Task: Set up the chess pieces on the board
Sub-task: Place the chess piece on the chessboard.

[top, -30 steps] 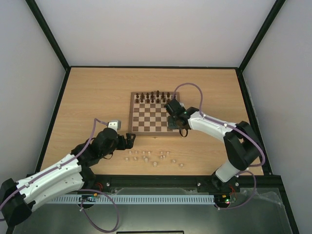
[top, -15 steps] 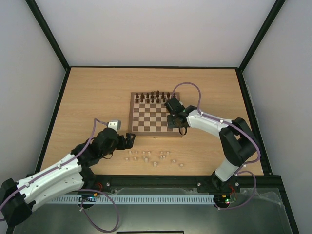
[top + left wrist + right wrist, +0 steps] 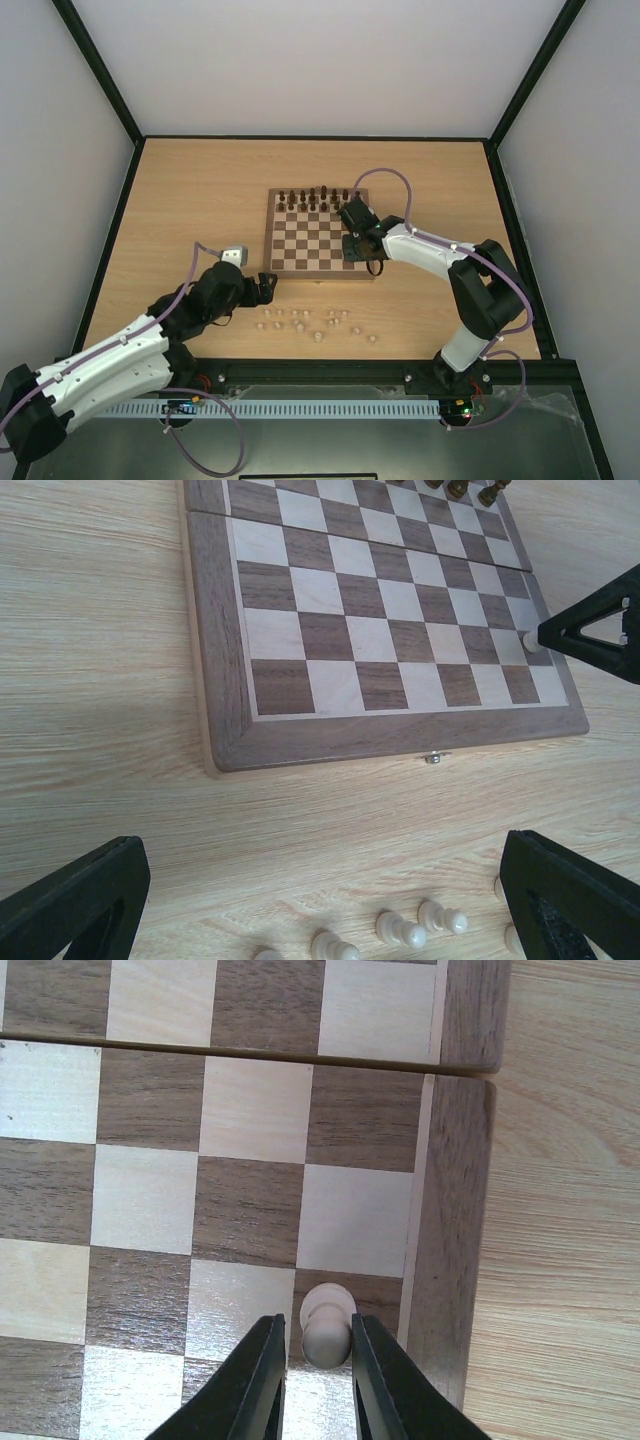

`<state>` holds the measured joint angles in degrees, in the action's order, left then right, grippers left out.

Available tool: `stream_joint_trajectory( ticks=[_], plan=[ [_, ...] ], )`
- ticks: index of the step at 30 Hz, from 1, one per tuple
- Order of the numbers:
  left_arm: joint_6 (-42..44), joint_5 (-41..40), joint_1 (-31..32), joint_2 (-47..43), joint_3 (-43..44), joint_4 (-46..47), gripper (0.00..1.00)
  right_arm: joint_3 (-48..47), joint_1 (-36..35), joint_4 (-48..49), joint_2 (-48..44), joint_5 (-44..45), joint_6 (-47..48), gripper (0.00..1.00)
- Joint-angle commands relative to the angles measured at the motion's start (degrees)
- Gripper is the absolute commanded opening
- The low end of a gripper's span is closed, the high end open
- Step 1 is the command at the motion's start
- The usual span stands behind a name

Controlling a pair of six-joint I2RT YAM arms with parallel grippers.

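Observation:
The board [image 3: 312, 248] lies mid-table, its near border in the left wrist view [image 3: 390, 732]. A pale pawn [image 3: 326, 1332] stands upright on the dark square by the board's right border [image 3: 452, 1210], second row from the near edge; it also shows in the left wrist view [image 3: 531, 638]. My right gripper [image 3: 318, 1360] straddles it, jaws close: the right finger touches its head, a narrow gap shows on the left. Several pale chess pieces [image 3: 315, 322] lie loose in front of the board [image 3: 400, 930]. My left gripper [image 3: 320, 910] is wide open and empty just above them.
Dark brown pieces [image 3: 312, 198] fill the board's far rows [image 3: 458, 488]. A small metal clasp [image 3: 433, 758] sits on the board's near edge. The right gripper [image 3: 352, 235] hangs over the board's right side; the left gripper [image 3: 265, 285] is by its near left corner.
The right arm's elbow has drawn in slightly and its gripper has shifted a little over the board's right edge. The left arm has barely moved.

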<state>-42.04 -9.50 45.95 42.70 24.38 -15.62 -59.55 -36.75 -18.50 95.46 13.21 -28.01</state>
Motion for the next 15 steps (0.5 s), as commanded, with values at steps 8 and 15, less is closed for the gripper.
stream_joint_trajectory(
  ticks=[8, 15],
  plan=[
    [-1.4, -0.7, -0.3, 1.0, 0.3, 0.1, 0.99, -1.7, 0.3, -5.4, -2.8, 1.5, 1.6, 0.24],
    [-1.8, 0.7, -0.4, 4.8, 0.9, -1.4, 0.99, 1.6, -1.2, -6.9, -13.1, -0.8, 1.2, 0.33]
  ],
)
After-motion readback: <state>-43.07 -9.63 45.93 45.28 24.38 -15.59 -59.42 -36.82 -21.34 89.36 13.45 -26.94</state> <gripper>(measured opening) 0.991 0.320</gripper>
